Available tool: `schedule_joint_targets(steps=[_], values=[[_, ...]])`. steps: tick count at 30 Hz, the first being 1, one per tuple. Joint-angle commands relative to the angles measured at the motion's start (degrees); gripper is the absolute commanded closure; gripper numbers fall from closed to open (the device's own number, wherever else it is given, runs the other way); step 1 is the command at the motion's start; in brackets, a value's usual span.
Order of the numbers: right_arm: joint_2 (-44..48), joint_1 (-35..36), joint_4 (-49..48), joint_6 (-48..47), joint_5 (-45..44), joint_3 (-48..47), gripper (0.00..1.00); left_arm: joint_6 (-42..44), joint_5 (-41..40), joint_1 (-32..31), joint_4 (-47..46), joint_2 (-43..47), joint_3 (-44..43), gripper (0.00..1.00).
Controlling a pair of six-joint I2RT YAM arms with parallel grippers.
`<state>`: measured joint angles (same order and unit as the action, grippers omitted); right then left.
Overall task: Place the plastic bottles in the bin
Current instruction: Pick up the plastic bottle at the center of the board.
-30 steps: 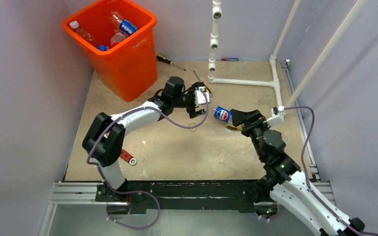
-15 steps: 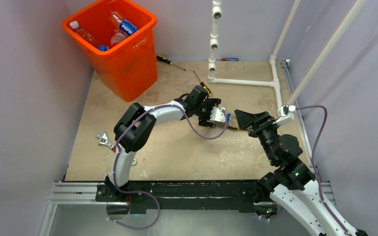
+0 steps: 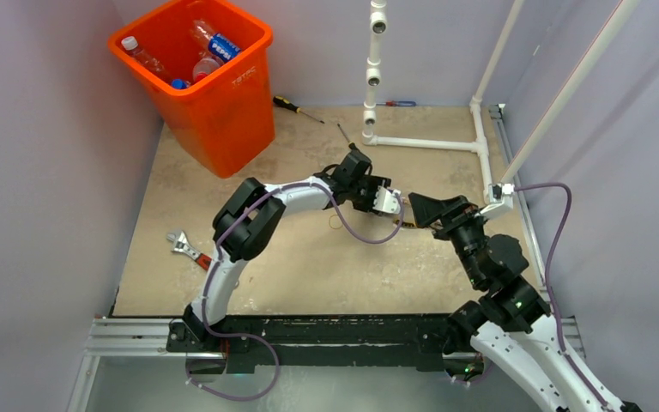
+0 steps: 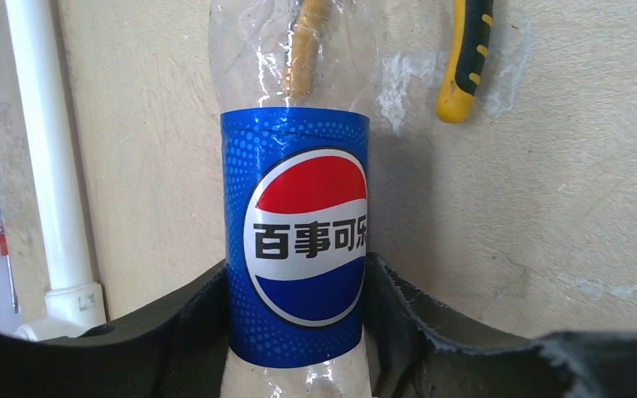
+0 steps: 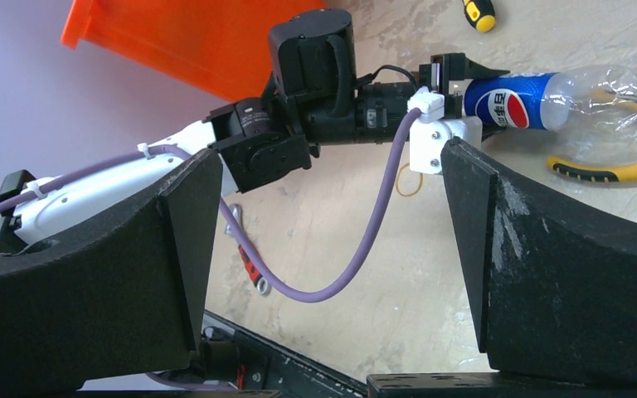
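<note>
A clear plastic bottle (image 4: 299,240) with a blue Pepsi label lies on the tan floor at mid-table. My left gripper (image 4: 297,282) is shut on it, with both pads pressed against the label. From the right wrist view the same bottle (image 5: 514,98) sticks out to the right of the left gripper (image 5: 456,79). My right gripper (image 5: 332,153) stands open and empty, just right of the left gripper (image 3: 392,206). From above the bottle is hidden under the left gripper. The orange bin (image 3: 223,112) stands at the back left with several bottles (image 3: 214,43) inside.
Yellow-handled pliers (image 5: 605,170) lie partly under the bottle. A white pipe frame (image 3: 429,143) stands at the back right. Screwdrivers (image 3: 296,107) lie near the bin. A red-handled wrench (image 3: 190,249) lies at the left front. Walls close in on both sides.
My left arm has reached right to the bottle and its jaws have closed on it. The right arm has drawn back a little to the right, still open.
</note>
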<state>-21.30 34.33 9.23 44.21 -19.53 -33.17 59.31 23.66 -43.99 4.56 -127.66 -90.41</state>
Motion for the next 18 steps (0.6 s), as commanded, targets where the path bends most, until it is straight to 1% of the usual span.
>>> schedule_joint_targets(steps=[1,6,9,12,14,18], values=[[-0.3,-0.2,-1.5,-2.5,0.7,-3.3,0.01,-2.5,-0.8,0.2,-5.7,2.7,3.6,0.54],[-0.9,-0.2,-2.3,-4.7,0.3,-5.3,0.01,-8.2,-1.2,1.4,-12.8,9.2,9.3,0.65],[-1.8,-0.2,-3.1,-6.8,-1.3,-7.9,0.01,-12.7,-1.4,2.4,-16.7,14.5,13.0,0.67],[-4.4,-0.2,-5.0,-8.6,-2.7,-9.9,0.01,-16.2,-1.5,3.2,-18.3,21.5,17.8,0.69],[-7.3,-0.2,-6.4,-9.7,-3.2,-11.6,0.01,-19.0,-1.5,3.5,-20.5,27.0,21.8,0.72],[-13.0,-0.3,-9.9,-10.7,-1.9,-15.4,0.01,-25.4,-1.2,3.7,-22.6,38.8,29.0,0.74]])
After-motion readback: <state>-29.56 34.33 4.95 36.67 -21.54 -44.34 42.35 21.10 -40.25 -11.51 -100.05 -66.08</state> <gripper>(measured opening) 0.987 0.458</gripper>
